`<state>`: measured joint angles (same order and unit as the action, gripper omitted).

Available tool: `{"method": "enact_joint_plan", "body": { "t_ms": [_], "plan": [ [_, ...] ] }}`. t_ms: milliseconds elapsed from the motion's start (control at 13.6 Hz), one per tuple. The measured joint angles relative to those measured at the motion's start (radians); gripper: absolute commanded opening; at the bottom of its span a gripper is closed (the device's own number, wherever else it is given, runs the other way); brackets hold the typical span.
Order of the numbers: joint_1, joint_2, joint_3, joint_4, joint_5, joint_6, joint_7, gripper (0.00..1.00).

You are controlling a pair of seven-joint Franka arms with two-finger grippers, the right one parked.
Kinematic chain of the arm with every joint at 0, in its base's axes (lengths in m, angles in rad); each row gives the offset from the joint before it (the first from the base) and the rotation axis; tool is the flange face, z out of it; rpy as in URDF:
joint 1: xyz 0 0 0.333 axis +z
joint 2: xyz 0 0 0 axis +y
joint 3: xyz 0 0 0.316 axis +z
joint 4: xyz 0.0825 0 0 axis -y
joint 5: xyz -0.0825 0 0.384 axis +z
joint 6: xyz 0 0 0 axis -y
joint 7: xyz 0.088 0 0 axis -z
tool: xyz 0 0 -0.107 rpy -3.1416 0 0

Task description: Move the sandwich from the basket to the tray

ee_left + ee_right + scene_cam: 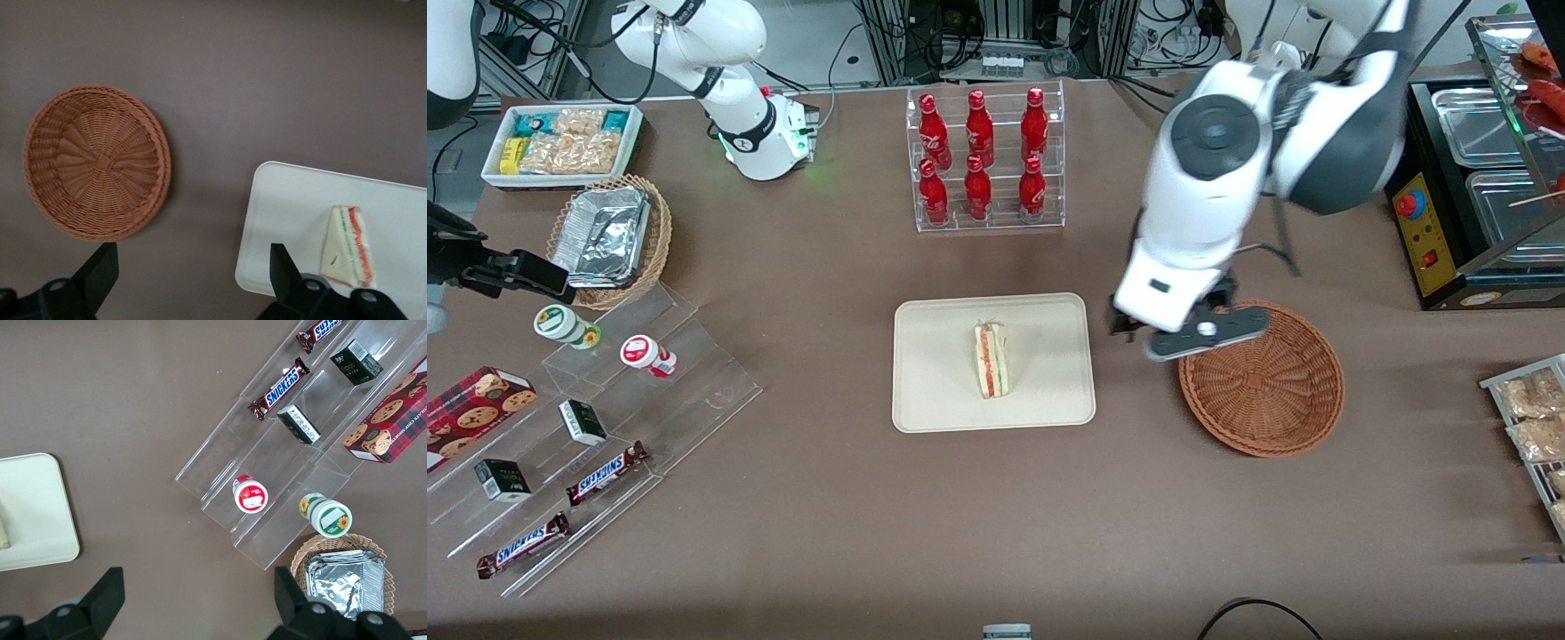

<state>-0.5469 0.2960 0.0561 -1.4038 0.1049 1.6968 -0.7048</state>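
Sandwich (991, 359) is lying on the tray (938, 404) while the basket (1263, 382) is sitting bare, and the gripper (193, 280) is hovering over the surface between them, fingers (99, 269) spread and holding nothing, so placing looks done and only backing away seems needed

Gripper (190, 267), fingers (100, 270) spread, hangs over bare table between basket (97, 162) and tray (280, 200).

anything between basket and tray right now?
Only bare brown table between the basket and the tray, plain in the left wrist view. The open gripper hangs above that gap; the sandwich lies on the tray.
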Motion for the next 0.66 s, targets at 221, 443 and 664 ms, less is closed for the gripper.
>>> {"method": "enact_joint_plan", "body": {
  "t_ms": [221,443,664],
  "plan": [
    [0.072,-0.052,0.001,-0.014,-0.027,-0.058,0.136,1.00],
    [0.185,-0.107,0.003,-0.023,-0.072,-0.123,0.317,1.00],
    [0.266,-0.185,0.004,-0.099,-0.096,-0.136,0.417,1.00]
  ]
}}
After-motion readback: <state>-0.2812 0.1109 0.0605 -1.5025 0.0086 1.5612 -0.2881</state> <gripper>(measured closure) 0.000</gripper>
